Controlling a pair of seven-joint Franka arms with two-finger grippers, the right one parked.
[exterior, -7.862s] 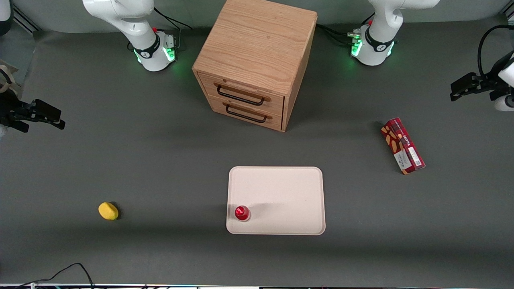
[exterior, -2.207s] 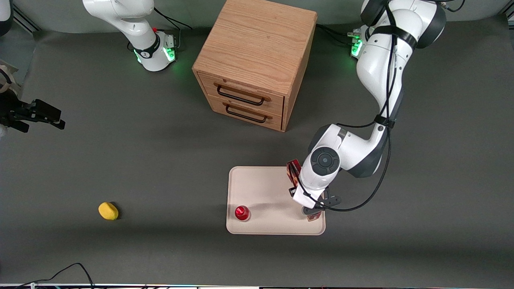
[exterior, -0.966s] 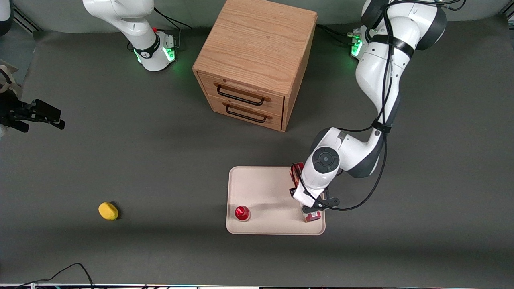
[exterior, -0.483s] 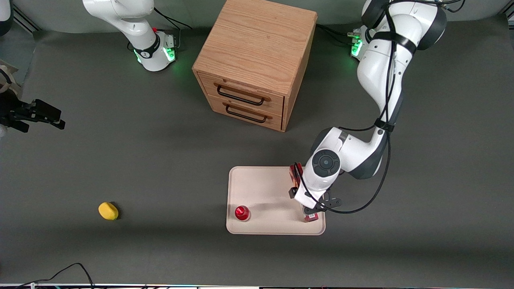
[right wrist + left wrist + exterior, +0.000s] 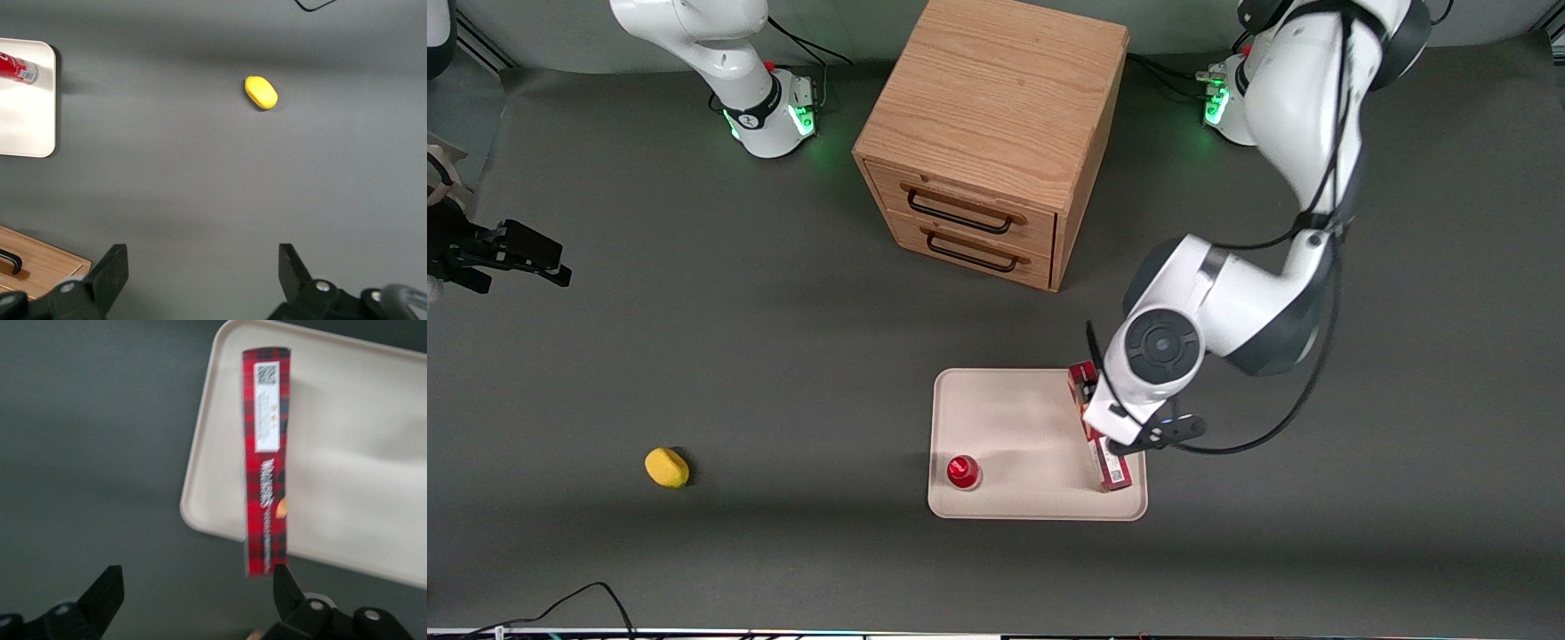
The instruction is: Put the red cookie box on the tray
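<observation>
Your gripper (image 5: 193, 600) hangs released above the red cookie box (image 5: 1100, 428), lying along the tray's (image 5: 1023, 418) three-o'clock edge — lift straight up.

three cameras on my rig

front view looks steeply down over the whole table; my left wrist view looks down, close above the tray (image 5: 200, 463), shared with both others.
</observation>
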